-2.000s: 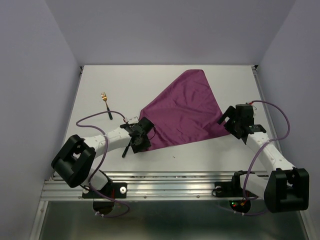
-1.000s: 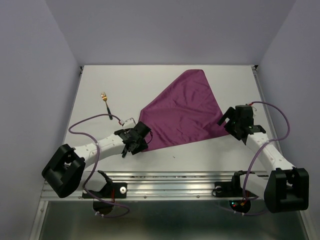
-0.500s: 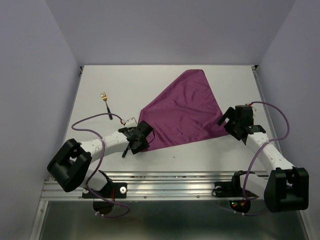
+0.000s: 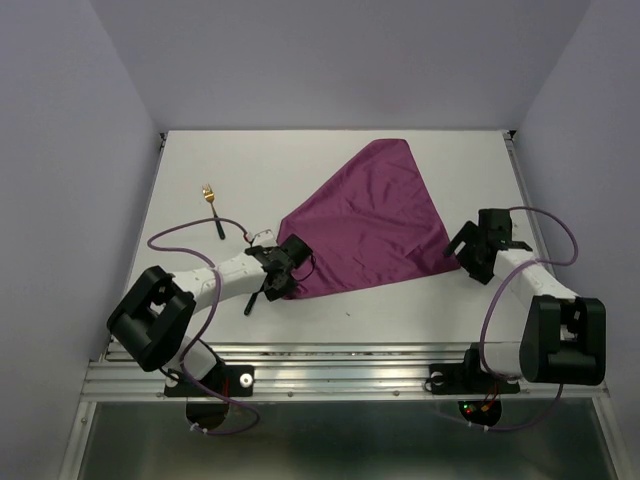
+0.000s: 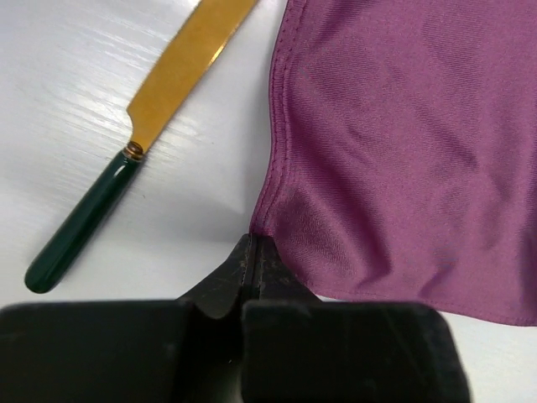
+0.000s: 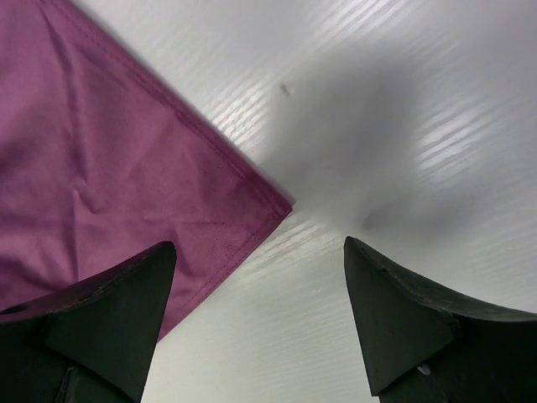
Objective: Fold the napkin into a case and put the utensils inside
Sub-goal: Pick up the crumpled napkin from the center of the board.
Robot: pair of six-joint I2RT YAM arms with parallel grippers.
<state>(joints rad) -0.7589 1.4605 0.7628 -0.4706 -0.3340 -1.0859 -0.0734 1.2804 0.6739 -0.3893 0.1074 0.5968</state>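
While clamped on a corner of smooth plum-purple cloth napkin (image 5: 403, 151), left gripper (image 5: 252, 252); right gripper (image 6: 258, 245) spread wide, straddling another corner.

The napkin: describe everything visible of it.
The napkin is a plum-purple cloth, thin and smooth, with hemmed edges, lying unfolded and mostly flat on the white table. The left gripper is shut on its near-left corner; the open right gripper straddles its right corner without gripping. A knife lies just beside its left edge.
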